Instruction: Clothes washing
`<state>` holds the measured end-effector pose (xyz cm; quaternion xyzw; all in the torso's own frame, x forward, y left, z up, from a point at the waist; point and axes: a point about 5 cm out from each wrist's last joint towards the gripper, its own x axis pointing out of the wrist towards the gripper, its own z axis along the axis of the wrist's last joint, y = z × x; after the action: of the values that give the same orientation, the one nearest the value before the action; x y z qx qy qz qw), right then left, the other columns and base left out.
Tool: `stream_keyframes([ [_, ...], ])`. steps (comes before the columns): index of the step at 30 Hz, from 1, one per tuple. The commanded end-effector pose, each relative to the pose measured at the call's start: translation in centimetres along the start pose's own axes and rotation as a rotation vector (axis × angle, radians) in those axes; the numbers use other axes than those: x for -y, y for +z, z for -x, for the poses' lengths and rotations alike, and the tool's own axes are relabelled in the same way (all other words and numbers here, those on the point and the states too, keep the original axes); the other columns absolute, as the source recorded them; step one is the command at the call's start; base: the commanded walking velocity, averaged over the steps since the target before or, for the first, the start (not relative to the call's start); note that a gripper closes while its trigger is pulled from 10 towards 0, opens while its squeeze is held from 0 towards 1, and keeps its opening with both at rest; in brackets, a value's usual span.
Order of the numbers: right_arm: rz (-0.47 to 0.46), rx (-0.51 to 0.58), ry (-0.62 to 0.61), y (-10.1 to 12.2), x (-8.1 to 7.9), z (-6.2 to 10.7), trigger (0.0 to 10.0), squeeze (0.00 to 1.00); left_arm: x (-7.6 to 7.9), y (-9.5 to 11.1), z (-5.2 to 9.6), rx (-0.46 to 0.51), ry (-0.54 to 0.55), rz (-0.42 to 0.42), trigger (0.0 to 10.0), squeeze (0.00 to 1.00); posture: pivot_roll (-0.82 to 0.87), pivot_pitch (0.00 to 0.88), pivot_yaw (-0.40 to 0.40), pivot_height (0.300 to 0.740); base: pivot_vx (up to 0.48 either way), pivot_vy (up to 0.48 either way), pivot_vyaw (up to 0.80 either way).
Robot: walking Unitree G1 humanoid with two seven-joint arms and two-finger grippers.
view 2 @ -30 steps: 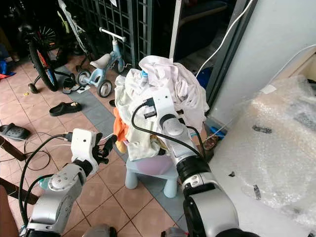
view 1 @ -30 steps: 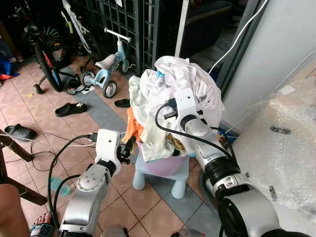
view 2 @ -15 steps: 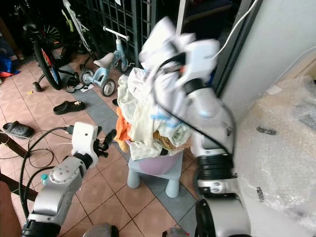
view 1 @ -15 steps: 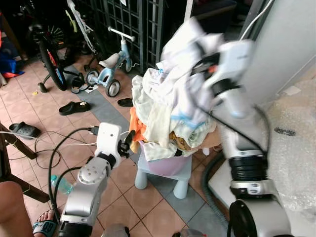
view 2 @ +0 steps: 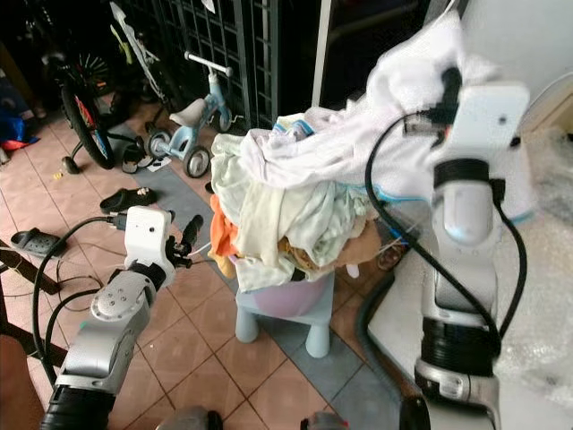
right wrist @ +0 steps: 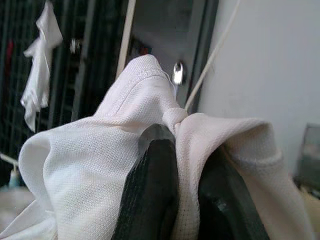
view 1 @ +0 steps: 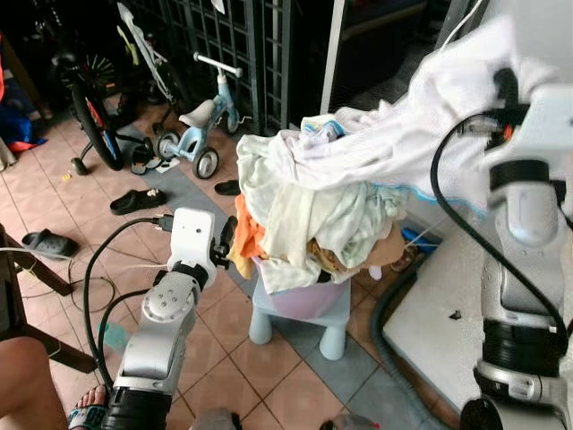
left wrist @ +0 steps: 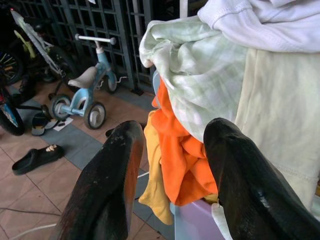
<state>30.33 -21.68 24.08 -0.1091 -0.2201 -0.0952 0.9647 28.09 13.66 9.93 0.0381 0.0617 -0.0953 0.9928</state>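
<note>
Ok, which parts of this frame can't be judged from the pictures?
- Basin contents: buried under the clothes heap, eye views.
- White garment: its lower end is lost in the heap; shape unclear.
- Right gripper: fingertips wrapped in cloth, right wrist view.

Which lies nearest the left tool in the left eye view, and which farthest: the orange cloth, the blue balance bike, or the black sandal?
From the left tool:
1. Orange cloth, right beside it on the pile.
2. Black sandal, on the floor to its left.
3. Blue balance bike, farther back by the grille.
</note>
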Motion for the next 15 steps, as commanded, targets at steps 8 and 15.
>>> stream_keyframes([
  [8,0.022,0.027,0.009,1.2,-0.7,0.4,0.0,0.0,0.0,-0.7,0.2,-0.017,0.021,0.007,10.0,0.0,-0.07,0.0,0.013,0.74,-0.315,0.0,0.0],
  [15,0.022,-0.008,0.034,0.6,-1.3,0.7,0.0,0.0,0.0,-0.9,0.2,-0.022,0.025,0.009,10.0,0.0,-0.08,0.0,0.007,0.74,-0.297,0.0,0.0],
])
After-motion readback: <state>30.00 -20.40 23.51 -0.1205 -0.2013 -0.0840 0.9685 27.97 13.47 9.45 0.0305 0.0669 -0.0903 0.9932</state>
